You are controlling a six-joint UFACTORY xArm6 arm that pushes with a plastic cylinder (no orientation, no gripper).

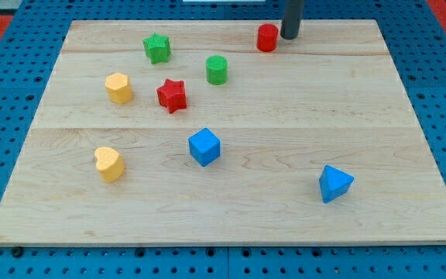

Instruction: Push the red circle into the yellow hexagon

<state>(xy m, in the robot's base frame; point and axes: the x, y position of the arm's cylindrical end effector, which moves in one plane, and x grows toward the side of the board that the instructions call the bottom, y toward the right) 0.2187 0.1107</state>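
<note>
Rod, dark and pincer-less: my tip (289,36) sits just right of red circle (267,37); yellow hexagon (118,87) lies well left on pale wooden worktop (285,194).

No legible text, labels, brands, numbers or signs anywhere in camera view. Bench (231,209): plain wood grain, unmarked. Blocks: solid colour faces, no print. Rod: dark, no marking readable. Blue perforated surround (6,93): holes only, no lettering.
</note>
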